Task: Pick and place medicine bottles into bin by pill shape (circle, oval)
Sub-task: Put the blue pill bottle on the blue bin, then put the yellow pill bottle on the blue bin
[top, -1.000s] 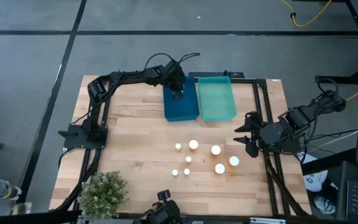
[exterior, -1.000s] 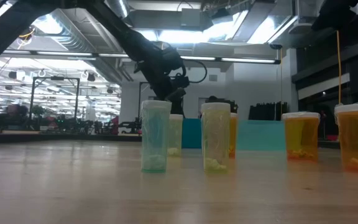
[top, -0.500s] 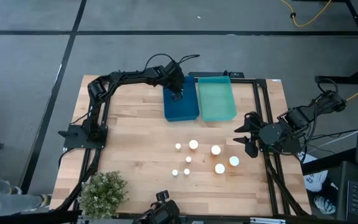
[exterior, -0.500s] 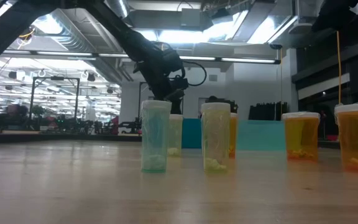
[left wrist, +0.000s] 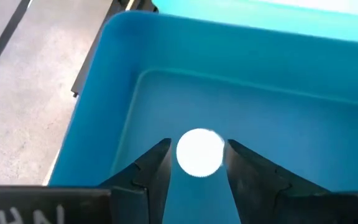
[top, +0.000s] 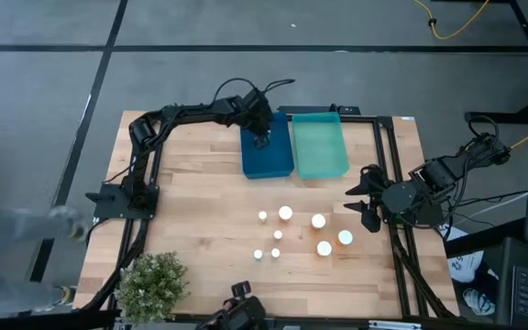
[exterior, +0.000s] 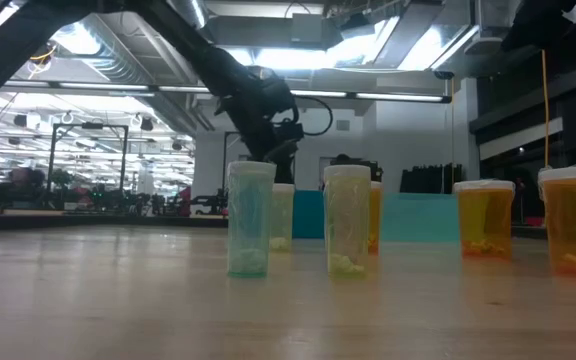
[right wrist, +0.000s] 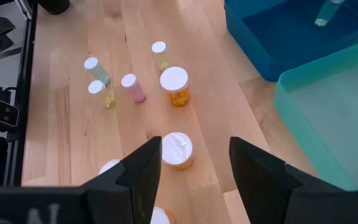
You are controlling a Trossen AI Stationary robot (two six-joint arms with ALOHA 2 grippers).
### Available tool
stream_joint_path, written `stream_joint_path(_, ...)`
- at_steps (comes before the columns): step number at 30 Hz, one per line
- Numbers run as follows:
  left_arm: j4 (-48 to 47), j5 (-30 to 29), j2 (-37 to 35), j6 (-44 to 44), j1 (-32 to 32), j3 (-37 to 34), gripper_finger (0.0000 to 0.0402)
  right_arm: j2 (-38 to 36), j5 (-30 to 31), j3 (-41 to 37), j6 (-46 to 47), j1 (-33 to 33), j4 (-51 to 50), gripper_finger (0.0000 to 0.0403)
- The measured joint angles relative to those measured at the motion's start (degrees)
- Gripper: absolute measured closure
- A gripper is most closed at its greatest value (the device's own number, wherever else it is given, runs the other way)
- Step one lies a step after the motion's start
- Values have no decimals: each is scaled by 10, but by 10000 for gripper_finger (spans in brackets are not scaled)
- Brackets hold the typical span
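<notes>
The wooden table (top: 200, 192) fills the middle of the high view. At its upper centre the dark blue bin (top: 266, 148) sits touching the teal bin (top: 320, 145). My left gripper (left wrist: 196, 163) hangs over the blue bin, fingers opening around 1 white-capped bottle (left wrist: 199, 151). My right gripper (right wrist: 194, 165) waits at the right edge, fingers spread, holding nothing. 8 bottles (top: 285, 213) stand lower centre.

One small bottle (left wrist: 199, 152) with a white cap sits between the left end effector's (left wrist: 197, 163) fingers. Eight other bottles (top: 285, 213) stand upright, well apart from it.
</notes>
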Motion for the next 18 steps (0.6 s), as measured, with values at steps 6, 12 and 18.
stream_joint_path(6,-55,0,0,-3,-10,64,260,0,0,0,0,0,0,212)
stream_joint_path(12,-239,0,-1,-59,-40,178,261,0,-5,0,0,0,0,212)
stream_joint_path(18,-467,0,-1,-58,-101,274,262,0,-5,0,-1,0,0,212)
